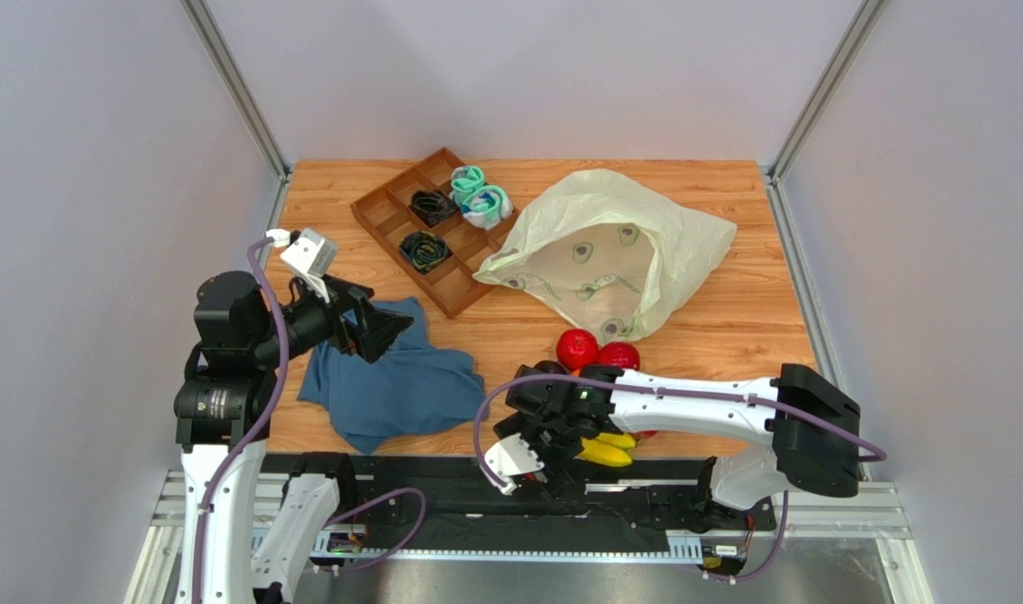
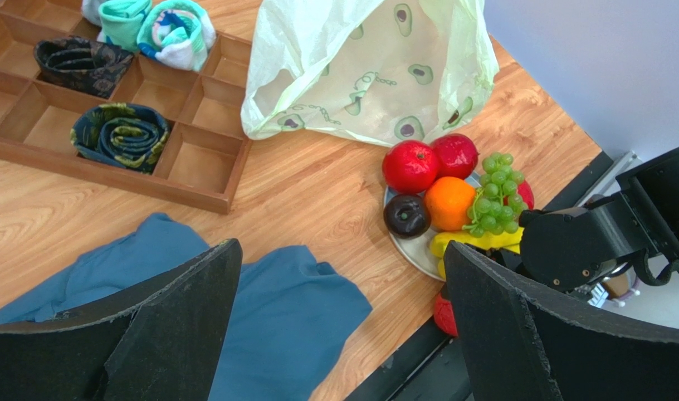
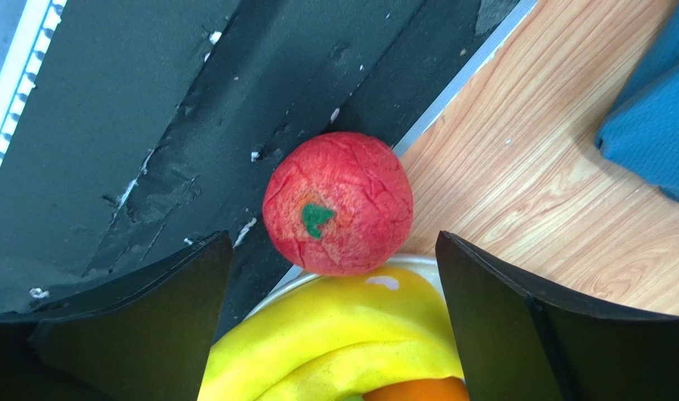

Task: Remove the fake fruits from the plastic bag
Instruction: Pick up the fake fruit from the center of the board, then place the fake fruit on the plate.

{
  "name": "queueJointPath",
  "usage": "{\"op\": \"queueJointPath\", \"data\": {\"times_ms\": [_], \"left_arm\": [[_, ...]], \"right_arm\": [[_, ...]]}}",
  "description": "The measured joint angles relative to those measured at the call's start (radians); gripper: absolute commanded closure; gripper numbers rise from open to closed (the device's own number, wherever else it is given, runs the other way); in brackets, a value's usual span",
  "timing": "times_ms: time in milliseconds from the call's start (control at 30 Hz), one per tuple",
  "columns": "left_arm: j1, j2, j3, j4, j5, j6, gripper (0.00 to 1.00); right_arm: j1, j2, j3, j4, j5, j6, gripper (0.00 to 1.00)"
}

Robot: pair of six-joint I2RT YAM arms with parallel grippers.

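Note:
The plastic bag (image 1: pixel 611 252) lies slack and open at the back right, pale yellow-green with avocado prints (image 2: pixel 376 67). The fake fruits sit heaped on a small plate (image 2: pixel 408 251): two red balls (image 2: pixel 409 165), an orange (image 2: pixel 449 202), a dark purple one (image 2: pixel 406 215), green grapes (image 2: pixel 495 190) and yellow bananas (image 3: pixel 342 334). A cracked red ball (image 3: pixel 337 203) rests off the plate at the table's near edge. My right gripper (image 3: pixel 334 242) hangs open over the bananas and this ball, holding nothing. My left gripper (image 2: pixel 341 246) is open above the blue cloth, empty.
A dark blue cloth (image 1: pixel 396 384) lies crumpled at the front left. A brown wooden compartment tray (image 1: pixel 390 214) holding rolled socks (image 2: pixel 121 134) stands at the back. The black base rail (image 3: pixel 192 100) runs just past the table's near edge.

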Motion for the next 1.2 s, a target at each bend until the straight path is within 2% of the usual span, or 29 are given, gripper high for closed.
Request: {"op": "queueJointPath", "data": {"times_ms": [133, 167, 300, 333, 367, 467, 633, 900, 1067, 1200], "left_arm": [[0.027, -0.008, -0.014, 0.000, 0.010, -0.017, 0.01], [0.029, -0.008, -0.014, 0.000, 0.013, -0.019, 0.01], [0.031, -0.009, -0.016, 0.003, 0.023, -0.028, 0.01], [0.032, -0.009, -0.018, 0.010, 0.024, -0.032, 0.01], [0.034, -0.009, -0.021, 0.016, 0.024, -0.036, 0.01], [0.036, -0.009, -0.029, 0.026, 0.026, -0.044, 0.01], [0.041, 0.001, -0.035, 0.042, 0.034, -0.063, 0.01], [0.041, 0.074, -0.035, 0.080, 0.055, -0.083, 0.01], [0.041, 0.129, -0.024, 0.094, 0.056, -0.092, 0.01], [0.041, 0.156, -0.023, 0.108, 0.056, -0.098, 0.01]], "right_arm": [[0.006, 0.015, -0.008, 0.027, -0.006, 0.002, 0.24], [0.006, 0.025, -0.008, 0.032, -0.008, 0.001, 0.30], [0.010, 0.047, -0.008, 0.034, -0.011, -0.010, 0.40], [0.010, 0.047, -0.008, 0.033, -0.013, -0.010, 0.46], [0.010, 0.047, -0.008, 0.033, -0.013, -0.011, 0.55], [0.010, 0.047, -0.007, 0.029, -0.014, -0.015, 0.64], [0.008, 0.028, 0.042, -0.046, 0.009, -0.012, 0.66], [-0.046, -0.087, 0.357, -0.203, 0.023, 0.051, 0.65], [-0.076, -0.174, 0.341, -0.251, 0.047, 0.068, 0.65], [-0.163, -0.158, 0.272, -0.265, 0.068, 0.074, 0.65]]}}
